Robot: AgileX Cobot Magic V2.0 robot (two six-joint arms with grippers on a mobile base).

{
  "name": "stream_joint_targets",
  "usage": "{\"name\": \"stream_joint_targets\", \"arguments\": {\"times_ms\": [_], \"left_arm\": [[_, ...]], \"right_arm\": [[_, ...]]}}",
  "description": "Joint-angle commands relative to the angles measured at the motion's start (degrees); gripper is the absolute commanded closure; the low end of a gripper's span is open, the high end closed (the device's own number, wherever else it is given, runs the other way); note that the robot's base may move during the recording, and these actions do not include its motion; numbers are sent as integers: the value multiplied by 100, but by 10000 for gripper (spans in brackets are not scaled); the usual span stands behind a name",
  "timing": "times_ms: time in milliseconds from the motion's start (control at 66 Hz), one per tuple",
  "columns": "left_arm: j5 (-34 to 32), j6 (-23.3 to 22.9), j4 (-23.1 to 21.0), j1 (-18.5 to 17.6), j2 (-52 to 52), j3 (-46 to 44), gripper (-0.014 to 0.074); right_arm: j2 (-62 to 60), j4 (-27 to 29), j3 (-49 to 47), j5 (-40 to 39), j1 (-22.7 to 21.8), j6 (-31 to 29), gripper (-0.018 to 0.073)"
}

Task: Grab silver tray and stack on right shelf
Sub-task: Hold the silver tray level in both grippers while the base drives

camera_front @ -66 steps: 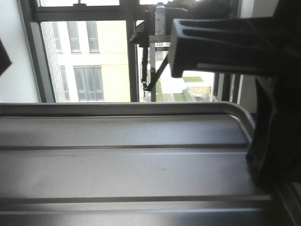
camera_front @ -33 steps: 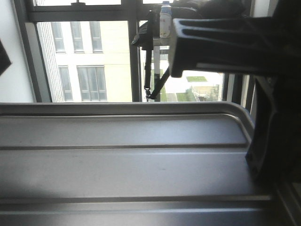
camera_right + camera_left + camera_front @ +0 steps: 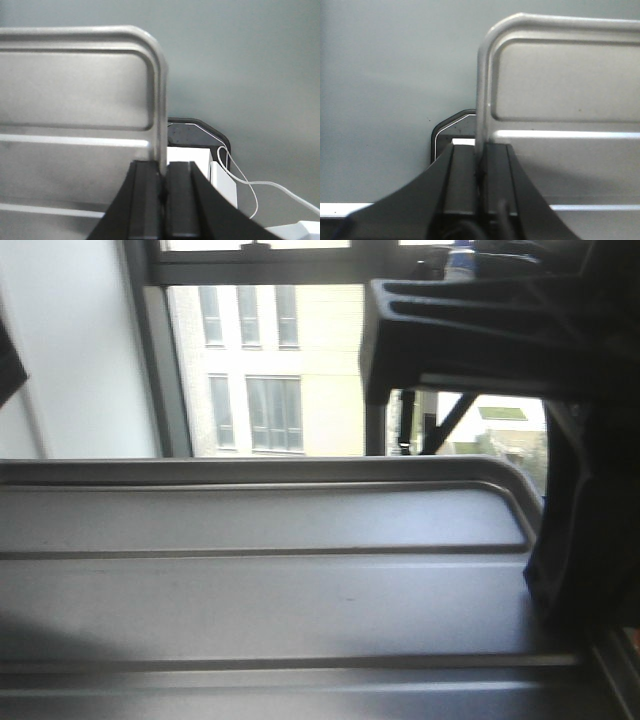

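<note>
1. Left wrist view: the left gripper [image 3: 481, 150] pinches the tray [image 3: 560, 80] by its side rim, fingers [image 3: 465, 190] pressed against the metal from both sides.
2. Right wrist view: the right gripper [image 3: 162, 167] clamps the opposite rim the same way, near a rounded corner.
3. Front view: the tray, held between both grippers, fills the lower frame, its two ridges running across, a window [image 3: 260, 370] behind it and a pale building [image 3: 330, 360] beyond the glass.
</note>
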Motion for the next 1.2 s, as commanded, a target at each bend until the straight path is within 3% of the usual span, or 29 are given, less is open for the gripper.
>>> {"name": "stream_joint_targets", "arguments": {"times_ms": [0,1182], "left_arm": [[552,63,281,-19,-106,-109,695],[552,63,271,-19,-106,-109,694]], "right_arm": [[-142,-351,-102,389,-29,-27,496],[-142,-351,-102,395,-29,-27,496]]}}
